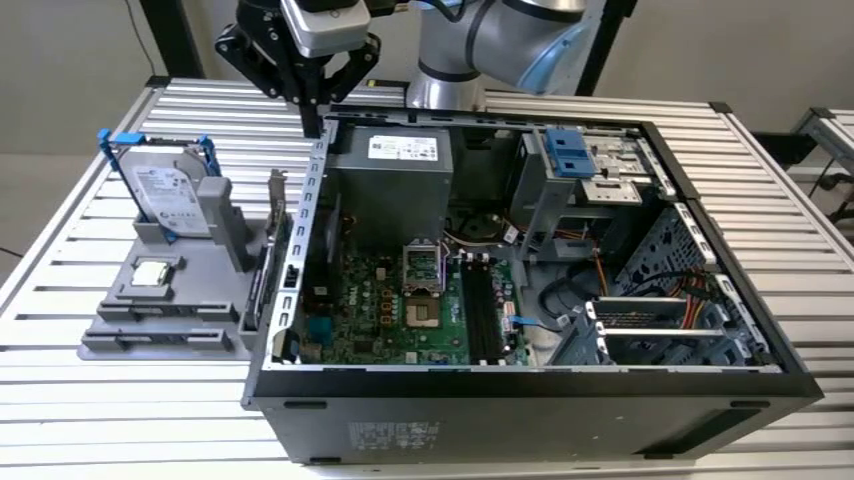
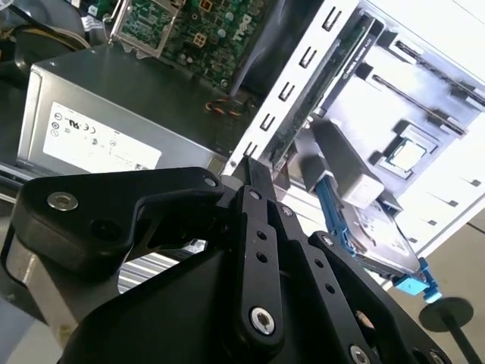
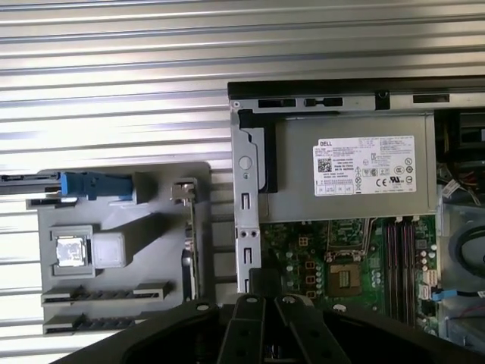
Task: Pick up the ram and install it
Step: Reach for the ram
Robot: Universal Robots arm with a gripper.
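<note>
The ram (image 1: 271, 275) is a thin dark green stick standing on edge in one of the two low holders at the grey fixture's (image 1: 160, 335) front; it also appears in both wrist views (image 3: 190, 243) (image 2: 333, 72). My gripper (image 1: 314, 125) hangs high over the back corner of the case wall, on the exterior view's left, well behind the ram. Its black fingers (image 2: 258, 189) meet at the tip with nothing between them. The black memory slots (image 1: 477, 310) (image 3: 398, 258) lie on the green motherboard (image 1: 387, 300) inside the open case.
The fixture also holds a silver hard drive (image 1: 171, 195) in a blue-trimmed frame and a square processor chip (image 1: 154, 272). A grey power supply (image 1: 394, 175) fills the case's back. The processor socket (image 1: 420, 290) sits beside the slots. A drive cage (image 1: 587, 160) and cables crowd the exterior view's right.
</note>
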